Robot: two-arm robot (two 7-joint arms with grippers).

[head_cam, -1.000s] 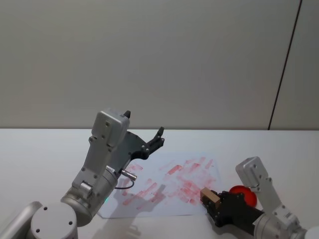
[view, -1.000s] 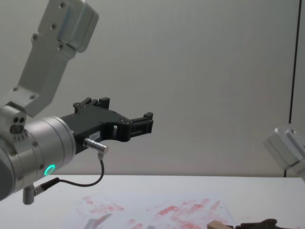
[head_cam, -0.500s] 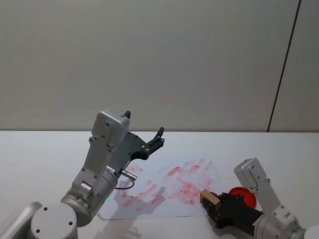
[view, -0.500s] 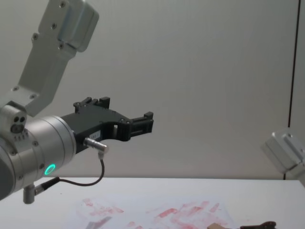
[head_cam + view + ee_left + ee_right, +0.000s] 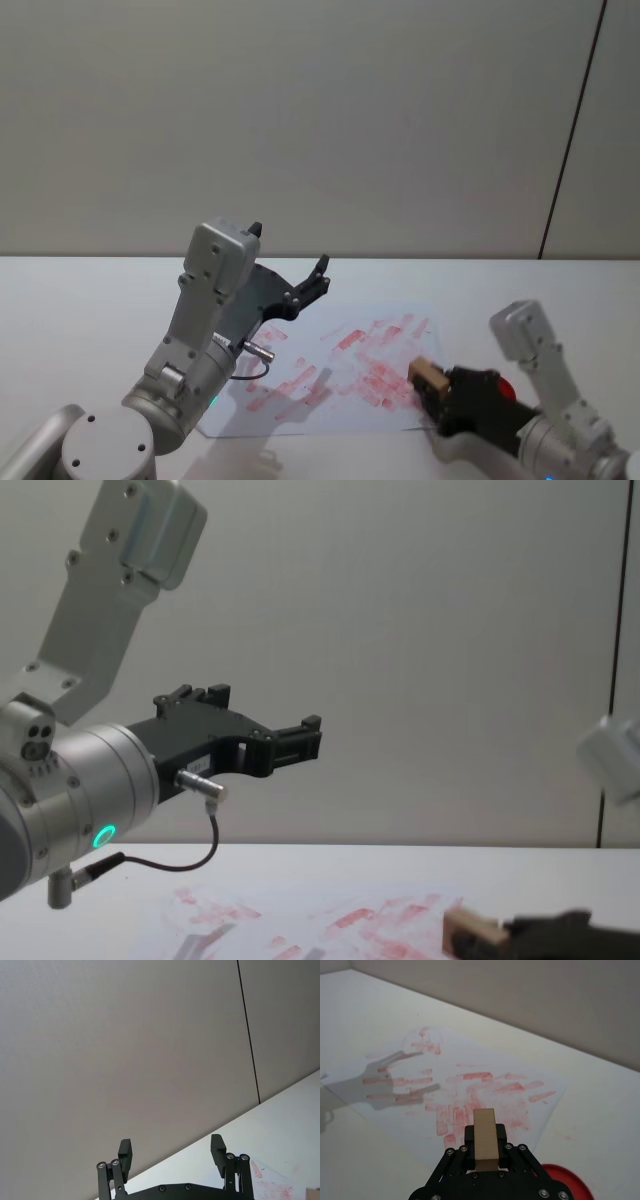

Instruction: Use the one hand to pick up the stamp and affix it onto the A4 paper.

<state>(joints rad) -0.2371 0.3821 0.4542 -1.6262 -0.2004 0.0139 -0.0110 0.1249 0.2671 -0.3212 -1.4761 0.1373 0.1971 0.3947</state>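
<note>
My right gripper is shut on the stamp, a pale wooden block that sticks out past its black fingers. It holds the block just above the near right part of the A4 paper, which is covered in red marks. From the right wrist, the stamp points toward the smudged A4 paper. In the chest view the stamp hovers low at the right. My left gripper hangs open, raised above the sheet's far left side, its fingers spread and holding nothing.
A red round pad lies on the white table just right of the paper, partly behind my right gripper. The left arm's shadow falls on the sheet. A grey wall stands behind the table.
My right gripper has lifted the stamp a little. Its arm has shifted right. The left arm has stayed still.
</note>
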